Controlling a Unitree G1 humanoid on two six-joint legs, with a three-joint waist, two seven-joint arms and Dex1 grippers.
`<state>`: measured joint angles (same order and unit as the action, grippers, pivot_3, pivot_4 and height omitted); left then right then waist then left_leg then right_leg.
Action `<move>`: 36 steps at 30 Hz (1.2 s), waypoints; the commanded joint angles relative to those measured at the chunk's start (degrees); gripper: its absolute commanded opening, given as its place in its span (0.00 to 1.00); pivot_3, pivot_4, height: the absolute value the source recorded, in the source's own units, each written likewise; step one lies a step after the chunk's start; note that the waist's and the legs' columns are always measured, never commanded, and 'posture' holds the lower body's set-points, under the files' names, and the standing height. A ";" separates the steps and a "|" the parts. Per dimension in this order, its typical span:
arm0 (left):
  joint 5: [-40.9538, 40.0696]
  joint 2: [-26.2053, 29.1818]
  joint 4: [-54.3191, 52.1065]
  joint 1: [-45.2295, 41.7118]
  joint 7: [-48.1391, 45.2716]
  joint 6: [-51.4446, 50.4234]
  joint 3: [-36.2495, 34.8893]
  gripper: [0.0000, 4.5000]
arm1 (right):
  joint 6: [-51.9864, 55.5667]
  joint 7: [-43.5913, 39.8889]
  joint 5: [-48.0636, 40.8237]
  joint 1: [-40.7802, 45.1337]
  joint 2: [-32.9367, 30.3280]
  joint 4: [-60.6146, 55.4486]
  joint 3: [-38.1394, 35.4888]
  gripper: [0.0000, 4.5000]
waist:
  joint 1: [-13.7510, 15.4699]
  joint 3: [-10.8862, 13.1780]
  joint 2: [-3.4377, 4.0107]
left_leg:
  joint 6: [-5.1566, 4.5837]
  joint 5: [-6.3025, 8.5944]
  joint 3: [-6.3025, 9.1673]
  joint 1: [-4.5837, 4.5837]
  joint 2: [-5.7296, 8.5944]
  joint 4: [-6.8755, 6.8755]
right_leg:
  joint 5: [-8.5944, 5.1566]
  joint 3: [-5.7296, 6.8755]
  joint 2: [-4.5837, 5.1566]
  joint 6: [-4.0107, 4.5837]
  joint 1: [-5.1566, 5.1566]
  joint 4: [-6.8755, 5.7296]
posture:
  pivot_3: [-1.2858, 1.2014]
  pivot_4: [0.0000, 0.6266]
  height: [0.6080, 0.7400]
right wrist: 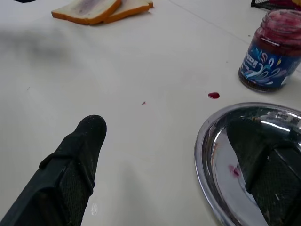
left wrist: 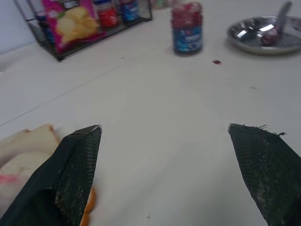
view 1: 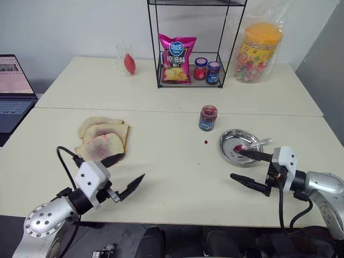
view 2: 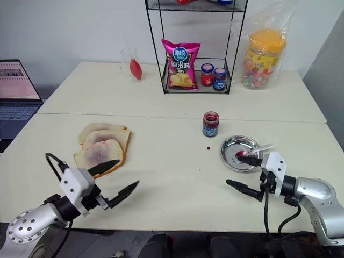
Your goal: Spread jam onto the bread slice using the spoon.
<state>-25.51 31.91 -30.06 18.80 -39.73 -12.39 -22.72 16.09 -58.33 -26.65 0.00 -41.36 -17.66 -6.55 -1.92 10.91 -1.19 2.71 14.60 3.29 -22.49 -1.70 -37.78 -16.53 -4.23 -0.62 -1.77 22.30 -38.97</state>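
Three bread slices overlap at the table's left. The nearest, topmost bread slice (view 1: 100, 148) has a purplish-red smear at its middle. The one behind it (view 1: 112, 131) shows a faint pink smear. My left gripper (view 1: 122, 173) hovers open and empty just in front of them, one finger over the top slice's near edge. The jam jar (view 1: 207, 117) stands open mid-table. To its right the spoon (view 1: 260, 142) rests in the round steel dish (view 1: 228, 141), red jam on its bowl. My right gripper (view 1: 235, 164) is open and empty, its upper finger over the dish's near side.
A red jam drop (view 1: 206, 142) marks the table left of the dish. At the back stand a wire rack (view 1: 159, 59) with a chip bag (view 1: 176, 58) and two small lidded jars (view 1: 207, 71), a glass (view 1: 126, 59), and a bagged candy tub (view 1: 259, 51). A laptop (view 1: 13, 91) sits far left.
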 commanded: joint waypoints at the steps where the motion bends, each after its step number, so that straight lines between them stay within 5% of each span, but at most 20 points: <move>1: -5.59 -1.04 2.50 -2.60 4.93 -3.05 -7.53 1.00 | 0.99 0.10 -1.49 4.48 1.01 -1.99 1.81 0.99 | -0.02 0.00 0.00 | 0.00 0.00 0.02 0.01 -0.02 0.00 | 0.00 0.02 -0.03 0.00 0.00 -0.01 | 0.52 0.24 1.00; 14: -19.13 -10.43 8.28 -3.38 23.29 -15.43 -18.02 1.00 | 14.29 -0.84 -4.69 18.63 0.32 -5.71 10.04 0.99 | -0.08 -0.02 -0.06 | 0.01 0.00 0.04 -0.03 0.00 -0.02 | 0.24 0.03 0.02 -0.41 0.01 0.04 | 0.52 0.24 1.00; 31: -18.49 -8.12 16.76 -11.14 28.56 -23.24 -14.19 1.00 | 15.45 -3.20 -2.86 28.14 3.77 -2.36 15.74 0.99 | 0.11 -0.07 -0.17 | 0.03 0.01 0.16 -0.16 0.03 -0.02 | 0.25 0.13 0.01 -0.38 0.06 0.08 | 0.52 0.24 1.00; 36: -18.60 -7.40 19.98 -14.19 29.89 -26.46 -13.43 0.80 | 15.41 -2.88 -2.71 28.13 3.80 -2.50 15.29 1.00 | 0.15 -0.07 -0.17 | 0.03 0.01 0.21 -0.16 0.04 -0.03 | 0.25 0.17 0.01 -0.39 0.06 0.04 | 0.52 0.24 1.00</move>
<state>-43.96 23.35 -10.29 5.47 -9.87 -37.78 -36.40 32.41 -61.07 -29.07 27.31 -37.55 -19.34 9.86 -1.77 10.84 -1.36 2.73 14.61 3.50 -22.64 -1.66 -37.81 -16.28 -4.08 -0.62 -2.16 22.36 -38.92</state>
